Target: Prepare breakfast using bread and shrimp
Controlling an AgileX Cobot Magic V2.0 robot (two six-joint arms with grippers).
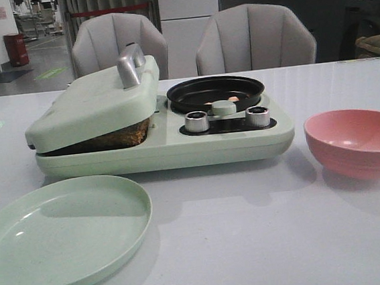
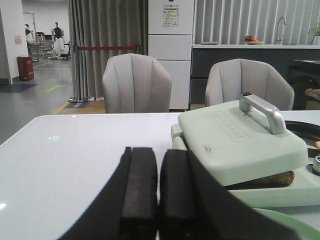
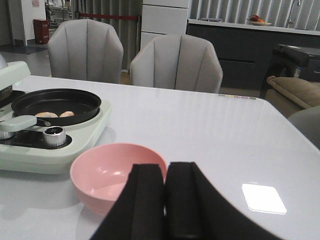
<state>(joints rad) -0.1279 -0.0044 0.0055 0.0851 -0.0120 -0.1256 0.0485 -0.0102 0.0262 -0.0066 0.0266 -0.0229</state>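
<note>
Bread (image 1: 112, 138) under the press lid (image 1: 92, 105), counter's left half, ahead-right of left fingers (image 2: 159, 192); left arm nearer. Both fingers (image 3: 165, 200) closed, empty.

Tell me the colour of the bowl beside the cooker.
The bowl is pink, clearest in the front view.

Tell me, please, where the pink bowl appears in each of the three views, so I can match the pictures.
Front view: pink bowl on the table at the right edge, right of the breakfast maker.
Left wrist view: not in it.
Right wrist view: just beyond the right gripper.
Shared landmark: the black pan, beside the bowl.
</note>
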